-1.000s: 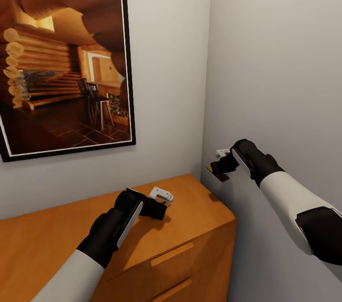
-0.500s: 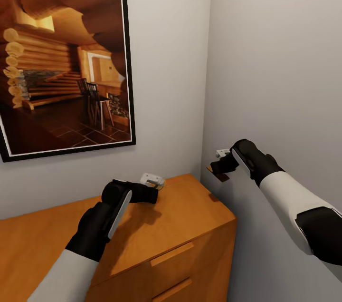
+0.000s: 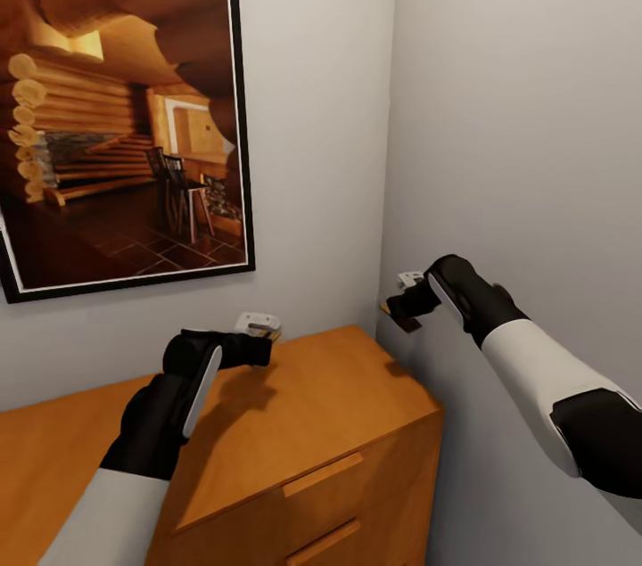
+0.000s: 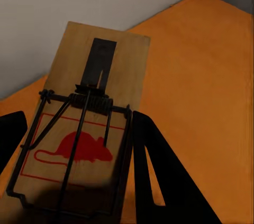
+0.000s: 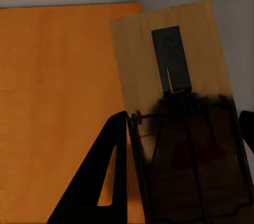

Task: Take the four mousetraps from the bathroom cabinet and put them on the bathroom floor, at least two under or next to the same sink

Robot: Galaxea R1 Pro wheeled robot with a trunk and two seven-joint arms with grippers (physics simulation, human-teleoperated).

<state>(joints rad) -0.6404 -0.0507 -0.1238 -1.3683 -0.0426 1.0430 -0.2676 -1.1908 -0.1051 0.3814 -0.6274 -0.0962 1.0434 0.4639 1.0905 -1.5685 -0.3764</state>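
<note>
My left gripper [image 3: 254, 341] is shut on a mousetrap [image 3: 258, 324], holding it in the air above the back of the orange-brown cabinet [image 3: 321, 423]. Seen from the left wrist, that mousetrap [image 4: 90, 113] has a wooden base, a black wire spring and a red mouse print, with a black finger [image 4: 159, 176] beside it. To the right of the cabinet's corner, close to the right wall, my right gripper [image 3: 399, 307] is shut on a second mousetrap [image 3: 410, 281]. The right wrist view has this mousetrap [image 5: 180, 102] at the right edge of the cabinet top [image 5: 58, 102].
A large framed picture of a log cabin interior [image 3: 116, 120] hangs on the wall behind the cabinet. Grey walls meet in a corner [image 3: 392, 147] just right of the cabinet. Drawer fronts with bar handles [image 3: 325, 477] face me.
My left gripper has lifted its mousetrap up and drawn it back to the left, away from the cabinet top. The right gripper and its mousetrap have risen slightly.
</note>
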